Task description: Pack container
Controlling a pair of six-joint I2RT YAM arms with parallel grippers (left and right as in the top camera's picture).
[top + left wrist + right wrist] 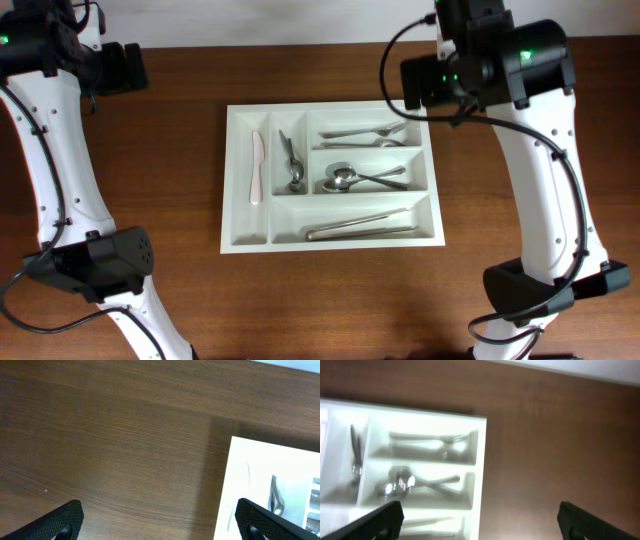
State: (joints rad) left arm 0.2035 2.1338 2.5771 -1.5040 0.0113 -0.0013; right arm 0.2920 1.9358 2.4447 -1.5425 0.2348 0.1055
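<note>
The tray [245,225] sat in the middle of the wooden table [160,150], between the two arms. A white knife [257,167] lay in its leftmost narrow slot, metal pieces [292,163] in the next. Forks [365,133] filled the top wide section, spoons [350,179] the middle one, and what looked like tongs [360,226] the bottom. The left gripper [162,525] hung spread wide and empty over bare wood beside the tray's left edge. The right gripper [480,525], equally spread and empty, hovered by the right edge.
</note>
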